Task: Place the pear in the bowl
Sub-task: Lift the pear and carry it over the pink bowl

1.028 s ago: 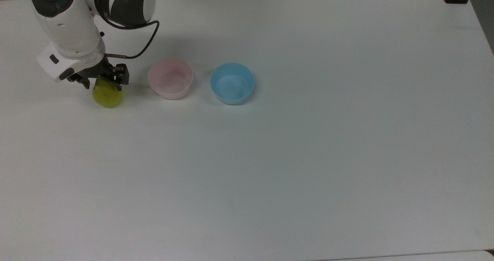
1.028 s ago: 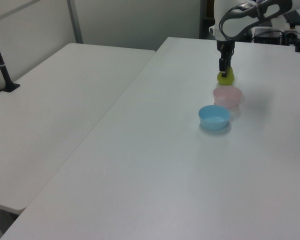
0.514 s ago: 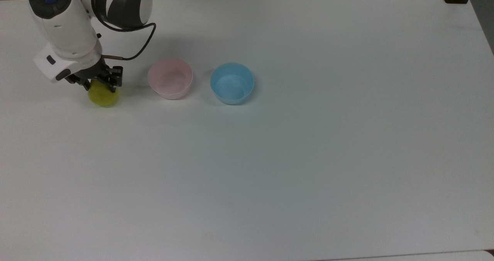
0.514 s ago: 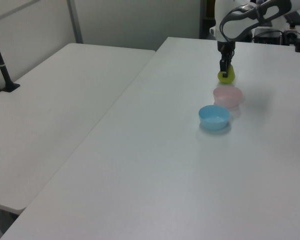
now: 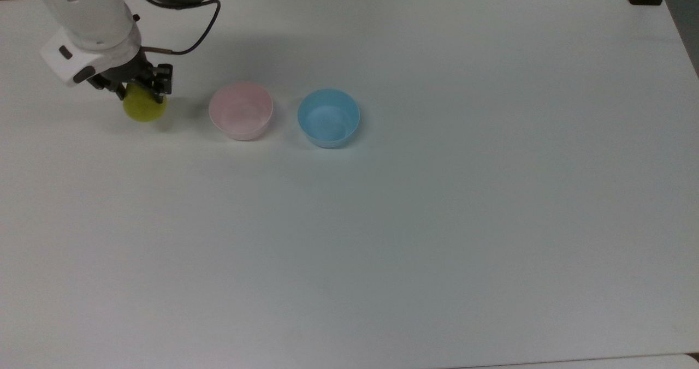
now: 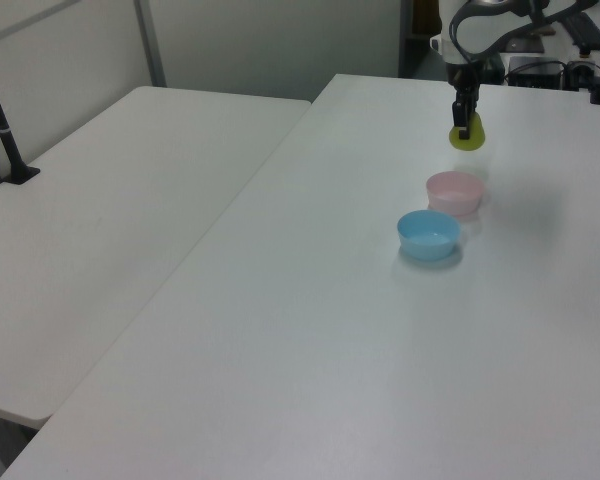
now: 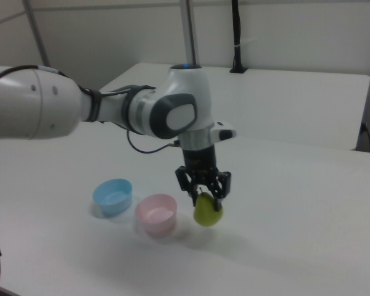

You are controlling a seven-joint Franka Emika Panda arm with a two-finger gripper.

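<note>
- Two black fingers of the gripper (image 5: 143,87) are pinched on the narrow top of the pear (image 5: 144,107), so the jaws stand only as far apart as the fruit's neck; nothing else touches them.
- In the right view, the gripper (image 7: 203,188) points straight down at the middle of the frame, and the pear (image 7: 207,211) hangs beneath it, clear of the table (image 7: 308,209), with a soft shadow on the surface below.
- In the left view, the gripper (image 6: 464,118) sits at the upper right of the frame, with the pear (image 6: 468,137) held under it, above and behind the two bowls.
- In the top view, the pear lies in the upper left of the frame, well apart from the pink bowl's rim, on the top view's left of it.
- The pink bowl (image 5: 241,111) stands upright on the table (image 5: 382,221) with nothing in it; it shows as well in the left view (image 6: 453,192) and the right view (image 7: 156,214).
- The blue bowl (image 5: 328,117) stands just beside the pink one, apart from it, on the top view's right; it too holds nothing. It sits nearer the camera in the left view (image 6: 427,234), and at the left of the pink one in the right view (image 7: 113,196).
- A black cable (image 5: 199,30) loops from the arm's white wrist (image 5: 90,25) at the top left of the top view.
</note>
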